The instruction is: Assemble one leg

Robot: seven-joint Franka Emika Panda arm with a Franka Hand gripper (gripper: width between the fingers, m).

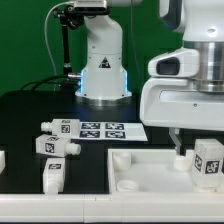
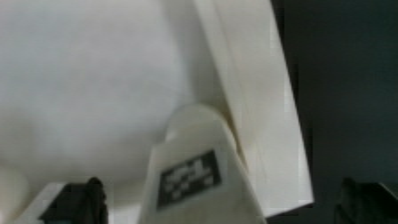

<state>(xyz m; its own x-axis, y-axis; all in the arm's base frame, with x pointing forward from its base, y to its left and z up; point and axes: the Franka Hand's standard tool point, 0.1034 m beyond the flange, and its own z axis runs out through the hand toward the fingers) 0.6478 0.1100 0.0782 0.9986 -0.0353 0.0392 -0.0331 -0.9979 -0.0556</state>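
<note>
Around: spare legs (image 1: 52,147) lie on the black table (image 1: 20,110) at the exterior view's left, near the marker board (image 1: 105,130).
Blocking: the arm's white casing (image 1: 185,95) overhangs the leg.
Leg: the leg (image 2: 192,165) is white, round-ended and tagged, at the white panel (image 1: 145,168).
Gripper: the gripper (image 2: 224,200) is spread wide, with the leg between its fingers.

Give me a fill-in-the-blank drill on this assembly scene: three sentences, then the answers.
1. The marker board lies flat on a ___ table.
2. In the wrist view, the gripper stands ___, with neither finger touching the leg between them.
3. The tabletop panel and the loose legs are all ___ in colour.

Missing words: black; open; white.
</note>
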